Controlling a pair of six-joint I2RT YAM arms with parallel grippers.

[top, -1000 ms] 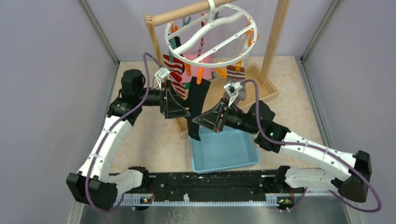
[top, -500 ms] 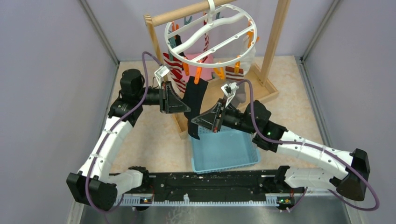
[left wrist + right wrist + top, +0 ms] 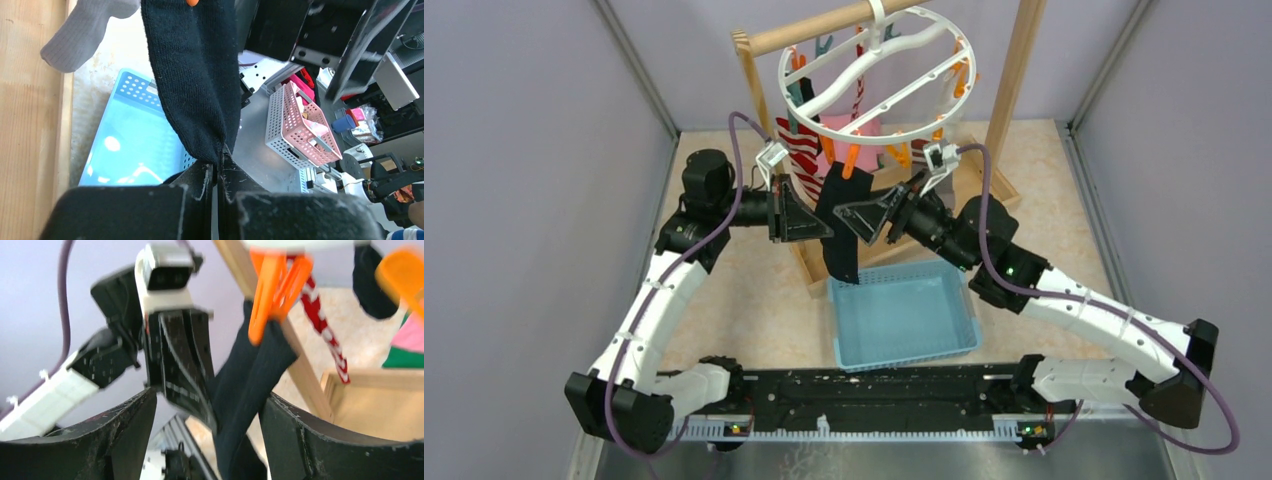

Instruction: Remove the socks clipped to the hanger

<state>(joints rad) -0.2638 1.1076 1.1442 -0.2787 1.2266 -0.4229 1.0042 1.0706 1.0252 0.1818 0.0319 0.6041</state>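
The white ring hanger point(image 3: 874, 75) hangs from the wooden rod. Several socks are clipped under it. A black sock point(image 3: 841, 228) hangs from an orange clip point(image 3: 851, 160) at the ring's front. My left gripper point(image 3: 826, 230) is shut on this sock's left edge; in the left wrist view the black sock point(image 3: 197, 75) runs down into the closed fingertips of the left gripper point(image 3: 219, 161). My right gripper point(image 3: 856, 214) is open just right of the sock. In the right wrist view the black sock point(image 3: 250, 385) and the orange clip point(image 3: 270, 290) lie between the right gripper's point(image 3: 210, 415) spread fingers.
A blue basket point(image 3: 904, 318) stands on the table below the sock. The wooden stand point(image 3: 1014, 70) holds the hanger. A red-and-white striped sock point(image 3: 796, 145), a pink one point(image 3: 852, 128) and a grey sock point(image 3: 85, 30) also hang there.
The left gripper has closed on the black sock. The right gripper has let go of the sock's lower part, opened, and risen toward the orange clip.
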